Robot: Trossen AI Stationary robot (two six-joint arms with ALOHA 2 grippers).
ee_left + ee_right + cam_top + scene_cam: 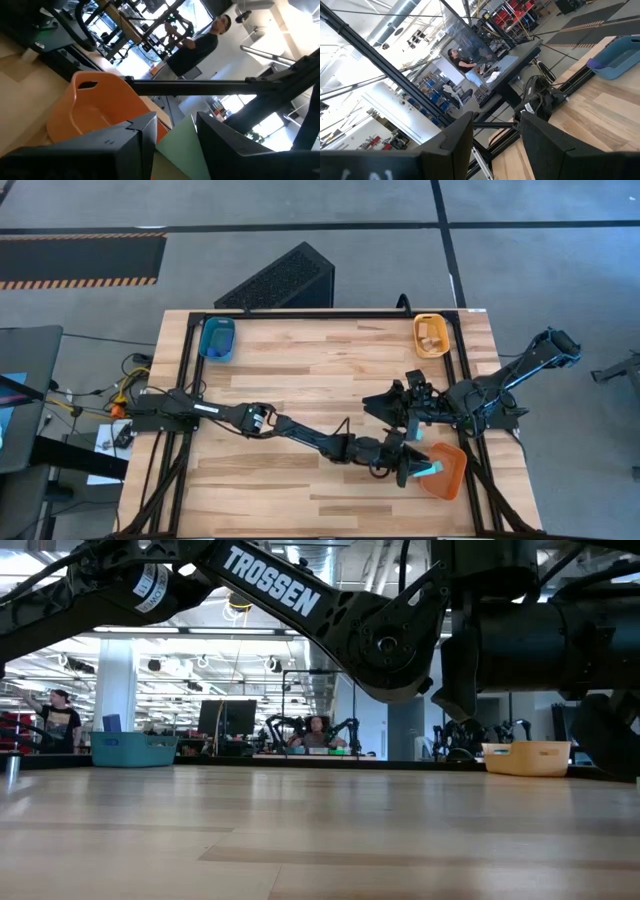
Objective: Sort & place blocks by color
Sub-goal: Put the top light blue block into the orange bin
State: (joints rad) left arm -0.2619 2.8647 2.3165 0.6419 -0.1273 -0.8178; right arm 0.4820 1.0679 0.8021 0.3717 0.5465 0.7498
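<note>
A blue tray sits at the far left corner of the wooden table, a yellow-orange tray at the far right corner, and an orange tray near the front right edge. Beyond the table stands a dark slatted box (possibly a speaker or vent). A person stands in the room behind.
</note>
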